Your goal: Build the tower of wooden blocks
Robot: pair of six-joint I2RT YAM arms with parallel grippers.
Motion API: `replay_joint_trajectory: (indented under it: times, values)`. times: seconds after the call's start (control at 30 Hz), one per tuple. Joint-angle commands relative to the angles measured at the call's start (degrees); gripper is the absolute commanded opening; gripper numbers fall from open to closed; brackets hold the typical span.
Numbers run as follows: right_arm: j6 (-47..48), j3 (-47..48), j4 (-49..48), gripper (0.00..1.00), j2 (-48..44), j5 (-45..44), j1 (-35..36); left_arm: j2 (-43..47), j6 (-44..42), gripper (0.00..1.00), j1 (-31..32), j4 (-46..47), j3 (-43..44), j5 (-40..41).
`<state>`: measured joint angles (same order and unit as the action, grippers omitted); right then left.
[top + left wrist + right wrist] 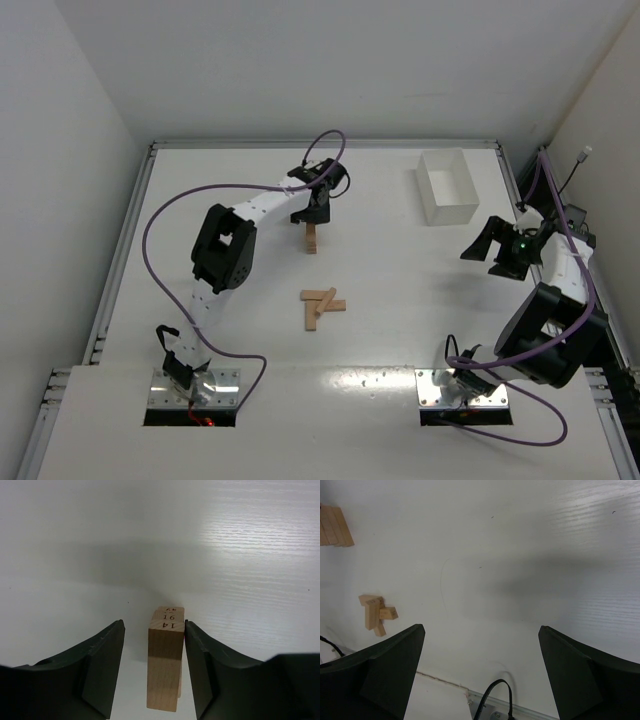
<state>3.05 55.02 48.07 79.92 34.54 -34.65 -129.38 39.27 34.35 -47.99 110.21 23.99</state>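
Tower [311, 238] stands on the far half of the table [400, 330] in the top view. It is a short narrow stack right under the left gripper [312, 212], which hides its top. Loose wood blocks [322, 305] lie in a small jumble nearer the bases, well apart from the tower. They overlap, so the count is unclear. Bare surface surrounds both. The white bin [447, 187] sits far right, well clear of the stack. The right gripper [497, 250] hangs near the right table edge, on the near side of the bin, jaws spread.

Left wrist: the left gripper [153, 626] is spread and straddles the tower [164, 665]. The finger on the picture's right side [200, 670] is at or against the block's side (contact hard to call). The other finger [102, 672] stands off with a visible gap, so nothing is pinched. The block ends show printed 14 and 16; a third number is too small to read. Only bare table lies beyond.

Right wrist: the right gripper [481, 628] is spread wide over bare table, with nothing between its fingers. The wood blocks [376, 614] lie at the left. The tower [335, 527] is in the top-left corner, cut off by the frame edge. A black cable [495, 695] and the table edge run along the bottom.
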Motion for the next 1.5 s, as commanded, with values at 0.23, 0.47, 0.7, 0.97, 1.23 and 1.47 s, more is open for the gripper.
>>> replay_joint_trajectory:
  times: [0.23, 0.47, 0.7, 0.97, 1.23, 1.47]
  values:
    - [0.9, 0.6, -1.2, 0.95, -0.6, 1.8, -0.2, -0.1, 0.5, 0.51, -0.9, -0.2, 2.5, 1.1]
    - [0.9, 0.6, -1.2, 0.95, -0.6, 1.8, -0.2, 1.6, -1.8, 0.71, -0.9, 0.4, 3.6, -2.4]
    - [1.5, 0.6, -1.2, 0.95, 0.0, 1.8, 0.4, 10.2, -10.6, 0.79, 1.7, 2.0, 3.7, -7.9]
    - [6.1, 3.6, 2.1, 0.87, -1.3, 6.0, 7.8, 29.8, -12.6, 0.87, 1.1, 3.2, -7.6, 0.3]
    - [27.6, 11.2, 13.6, 0.83, -1.2, 10.9, 30.3, 44.6, -19.1, 0.99, -16.1, 4.2, -26.6, -5.3]
    - [41.7, 19.1, 14.8, 0.75, 6.2, 0.7, 59.2, 47.1, -24.5, 0.99, -27.2, 3.3, -31.8, -15.4]
